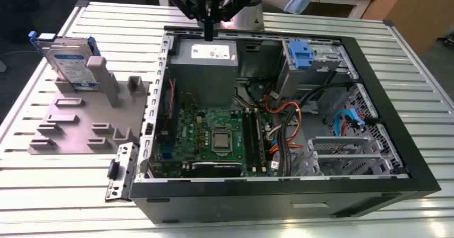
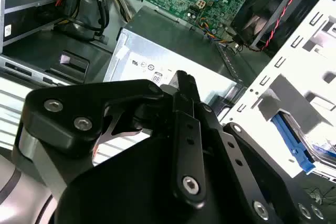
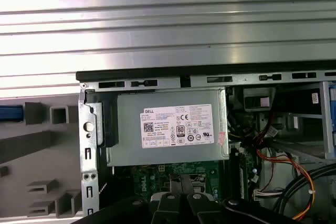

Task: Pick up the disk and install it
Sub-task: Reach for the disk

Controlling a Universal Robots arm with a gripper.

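Disk [image 1: 71, 60] upright in slot of grey fixture [image 1: 78, 124] on bench [image 1: 64, 195], outside open case [image 1: 284, 195]. Tool [image 1: 208, 35] over power supply [image 1: 202, 73] inside case, jaws together, gripping nothing.

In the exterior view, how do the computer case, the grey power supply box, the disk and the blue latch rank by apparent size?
Largest to smallest:
1. computer case
2. grey power supply box
3. disk, seen standing on edge
4. blue latch, clearly the smallest
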